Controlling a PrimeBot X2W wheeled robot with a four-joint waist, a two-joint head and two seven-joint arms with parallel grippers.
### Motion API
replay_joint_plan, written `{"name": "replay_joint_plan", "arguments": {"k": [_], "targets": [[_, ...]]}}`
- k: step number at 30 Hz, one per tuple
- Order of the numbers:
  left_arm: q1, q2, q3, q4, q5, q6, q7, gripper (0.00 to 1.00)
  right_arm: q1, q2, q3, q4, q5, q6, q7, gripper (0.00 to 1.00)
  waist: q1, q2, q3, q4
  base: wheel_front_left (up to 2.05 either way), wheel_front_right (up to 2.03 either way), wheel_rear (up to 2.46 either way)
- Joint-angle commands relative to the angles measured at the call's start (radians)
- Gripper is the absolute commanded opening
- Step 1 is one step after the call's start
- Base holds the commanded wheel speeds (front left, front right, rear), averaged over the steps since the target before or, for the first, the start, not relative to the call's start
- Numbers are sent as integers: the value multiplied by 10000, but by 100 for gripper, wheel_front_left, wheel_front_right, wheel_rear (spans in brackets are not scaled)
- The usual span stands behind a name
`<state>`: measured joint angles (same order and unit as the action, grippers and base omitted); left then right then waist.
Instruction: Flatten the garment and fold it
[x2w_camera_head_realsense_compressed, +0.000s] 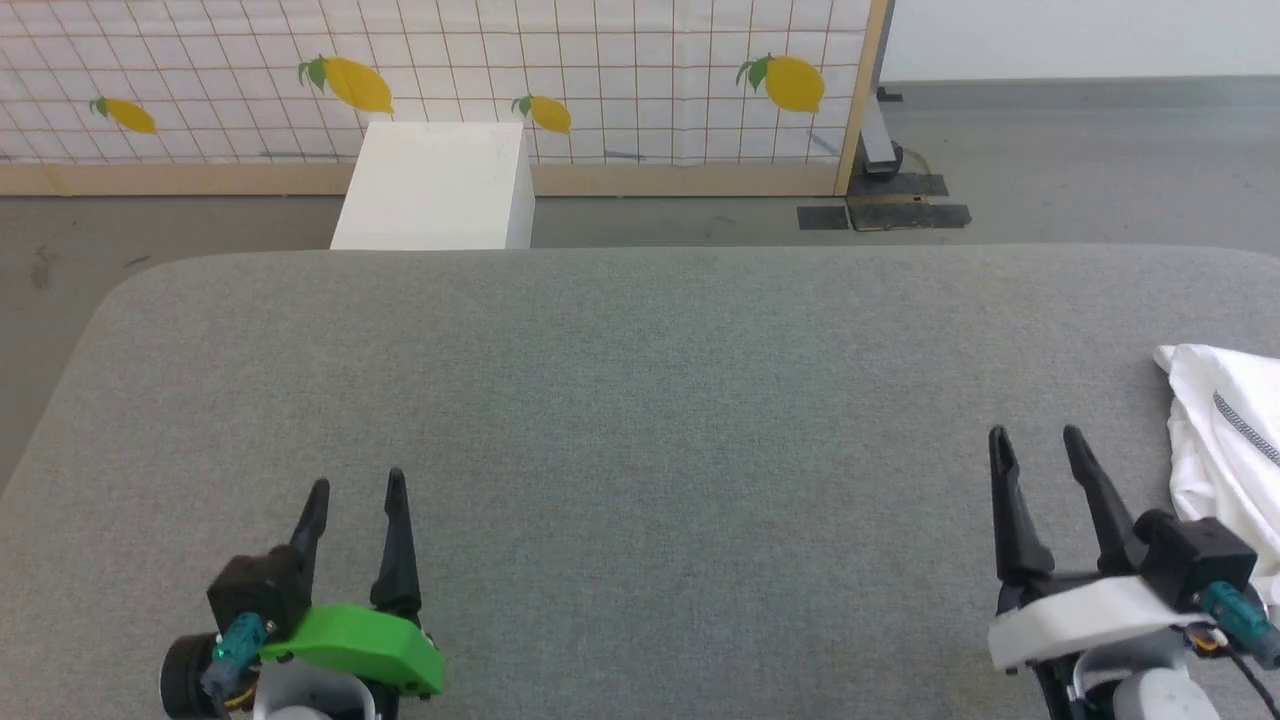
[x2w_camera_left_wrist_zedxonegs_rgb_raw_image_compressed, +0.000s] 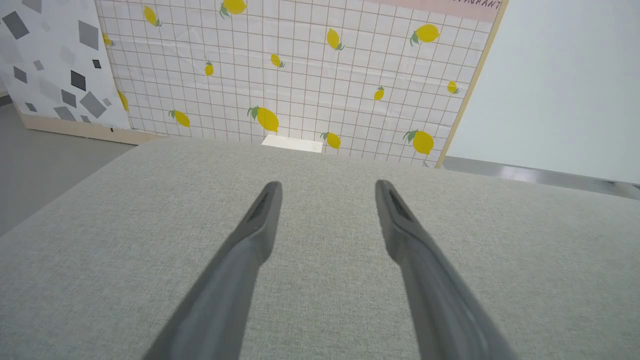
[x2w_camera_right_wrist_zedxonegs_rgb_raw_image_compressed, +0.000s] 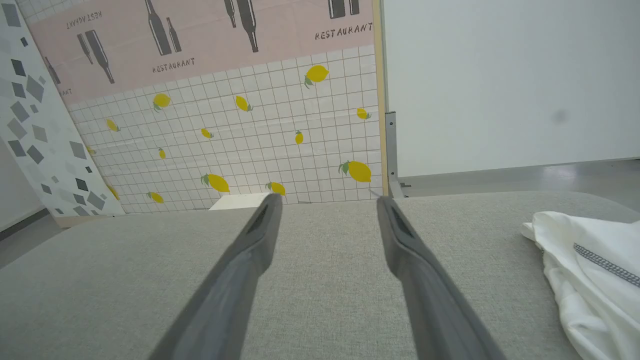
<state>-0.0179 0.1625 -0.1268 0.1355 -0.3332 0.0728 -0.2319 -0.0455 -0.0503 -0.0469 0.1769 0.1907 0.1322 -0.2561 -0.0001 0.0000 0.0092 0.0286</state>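
The garment (x2w_camera_head_realsense_compressed: 1228, 450), a white shirt with a dark grey zigzag seam, lies bunched at the right edge of the grey fabric table (x2w_camera_head_realsense_compressed: 640, 400), partly cut off by the picture's edge. The right wrist view has the garment (x2w_camera_right_wrist_zedxonegs_rgb_raw_image_compressed: 590, 280) at its lower right. My right gripper (x2w_camera_head_realsense_compressed: 1036, 441) stands open just left of it, apart from the cloth, its fingers (x2w_camera_right_wrist_zedxonegs_rgb_raw_image_compressed: 250, 250) empty. My left gripper (x2w_camera_head_realsense_compressed: 357, 487) is open at the lower left over bare table, and its fingers (x2w_camera_left_wrist_zedxonegs_rgb_raw_image_compressed: 405, 235) hold nothing.
A rigid white box (x2w_camera_head_realsense_compressed: 435, 185) stands on the floor beyond the table's far edge. Behind it runs a tiled panel with lemon prints (x2w_camera_head_realsense_compressed: 430, 70) and a wooden frame. Grey floor lies to the left and far right.
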Motion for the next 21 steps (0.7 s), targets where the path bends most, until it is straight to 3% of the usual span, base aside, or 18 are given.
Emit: {"name": "replay_joint_plan", "arguments": {"k": [1, 12, 21], "targets": [[131, -25, -21, 117, 116, 80, -66, 100, 205, 1, 22, 82, -131, -15, -48, 100, 1, 0, -63, 16, 0, 0, 0], [223, -93, -188, 521, 118, 129, -115, 100, 454, 1, 7, 323, -90, -15, 45, 100, 1, 0, -164, 19, 0, 0, 0], [114, 0, -290, 745, 91, -102, -192, 100, 416, 1, 4, 441, 44, -15, 55, 100, 1, 0, -201, -35, 0, 0, 0]]}}
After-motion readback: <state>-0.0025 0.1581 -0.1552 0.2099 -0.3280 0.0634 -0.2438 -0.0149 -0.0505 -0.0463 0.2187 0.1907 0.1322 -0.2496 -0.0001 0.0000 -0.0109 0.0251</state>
